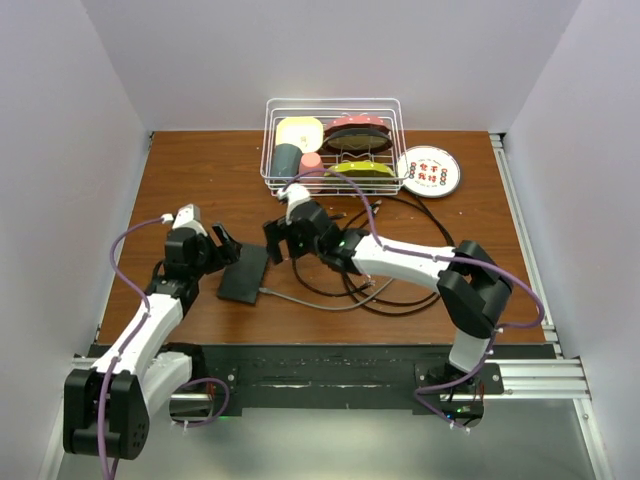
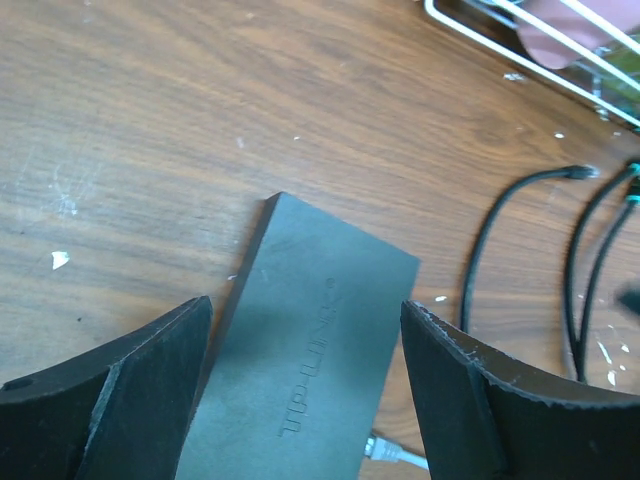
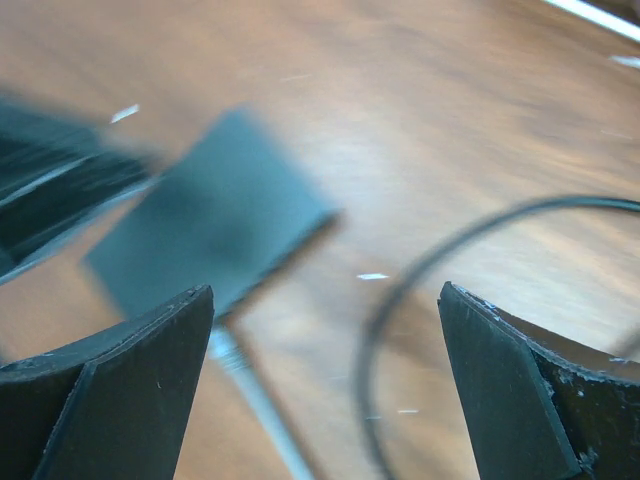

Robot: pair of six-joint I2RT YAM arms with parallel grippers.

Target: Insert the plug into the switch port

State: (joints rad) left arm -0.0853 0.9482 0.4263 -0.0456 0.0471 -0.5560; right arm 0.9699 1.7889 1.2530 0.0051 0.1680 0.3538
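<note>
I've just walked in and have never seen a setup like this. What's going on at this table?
Two robot arms are working on plugging a cable into a flat black switch that lies on the wooden table. The left gripper hangs open just over the switch. The right gripper is open beside it and holds nothing. A grey cable already meets one edge of the switch, while black cables lie loose nearby. Neither gripper has picked up a plug yet.

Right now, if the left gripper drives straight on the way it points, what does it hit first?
Likely the switch: in the wrist view its top face sits between the open jaws of the left gripper. Depth unclear.
</note>
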